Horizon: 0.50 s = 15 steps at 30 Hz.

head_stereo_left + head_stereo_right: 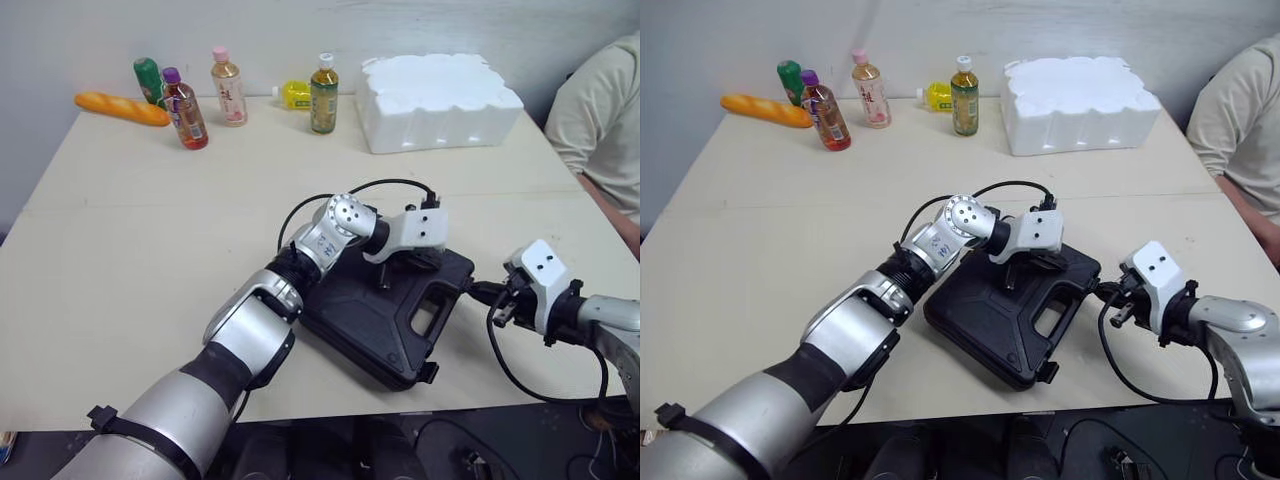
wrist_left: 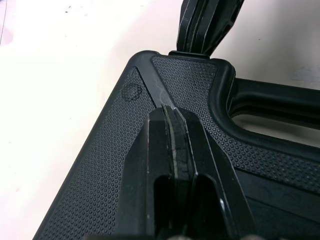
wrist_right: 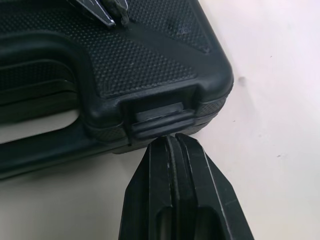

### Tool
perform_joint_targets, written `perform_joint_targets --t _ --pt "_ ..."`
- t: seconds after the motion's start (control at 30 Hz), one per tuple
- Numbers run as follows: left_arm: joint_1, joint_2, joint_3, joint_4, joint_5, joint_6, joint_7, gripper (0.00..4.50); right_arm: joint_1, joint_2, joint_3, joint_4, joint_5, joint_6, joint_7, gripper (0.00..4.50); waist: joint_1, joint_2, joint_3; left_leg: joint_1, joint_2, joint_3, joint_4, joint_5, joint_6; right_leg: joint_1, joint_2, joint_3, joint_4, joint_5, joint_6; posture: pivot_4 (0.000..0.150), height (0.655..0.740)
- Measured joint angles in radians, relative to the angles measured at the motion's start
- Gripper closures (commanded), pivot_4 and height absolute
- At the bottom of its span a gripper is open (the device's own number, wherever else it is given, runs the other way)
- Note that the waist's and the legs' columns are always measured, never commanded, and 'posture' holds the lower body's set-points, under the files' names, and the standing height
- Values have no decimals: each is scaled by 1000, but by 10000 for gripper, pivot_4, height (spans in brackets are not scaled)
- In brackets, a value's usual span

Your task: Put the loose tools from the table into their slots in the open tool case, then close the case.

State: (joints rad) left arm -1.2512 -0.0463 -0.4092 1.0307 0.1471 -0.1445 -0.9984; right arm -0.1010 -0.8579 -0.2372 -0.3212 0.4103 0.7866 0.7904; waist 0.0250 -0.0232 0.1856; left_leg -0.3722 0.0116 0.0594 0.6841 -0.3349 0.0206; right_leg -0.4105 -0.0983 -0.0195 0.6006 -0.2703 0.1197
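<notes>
The black tool case [image 1: 365, 320] lies with its lid facing up near the table's front edge, handle [image 1: 430, 316] toward my right. My left gripper [image 1: 384, 280] is shut, its fingertips [image 2: 172, 112] resting on the textured lid near a corner. What sticks out beyond that corner is my right gripper. My right gripper [image 1: 480, 292] is shut, with its tips [image 3: 170, 142] against the latch [image 3: 159, 121] on the case's handle side. No loose tools are in sight on the table.
Several bottles [image 1: 225, 90], a bread loaf [image 1: 122, 108] and a white foam block [image 1: 435, 100] stand along the far edge. A person in a light shirt [image 1: 600, 120] sits at the right. A black cable [image 1: 330, 200] loops over my left arm.
</notes>
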Motion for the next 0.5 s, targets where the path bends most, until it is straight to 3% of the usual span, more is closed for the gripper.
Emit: perform_joint_targets --t 0.5 --pt "54 47 3 -70 11 -26 -3 44506 -87 9 14 -19 46 92 1 45000 -30 1 0 2 2 1 0 0 0 0 2 1 3 0 -1 1500 7383"
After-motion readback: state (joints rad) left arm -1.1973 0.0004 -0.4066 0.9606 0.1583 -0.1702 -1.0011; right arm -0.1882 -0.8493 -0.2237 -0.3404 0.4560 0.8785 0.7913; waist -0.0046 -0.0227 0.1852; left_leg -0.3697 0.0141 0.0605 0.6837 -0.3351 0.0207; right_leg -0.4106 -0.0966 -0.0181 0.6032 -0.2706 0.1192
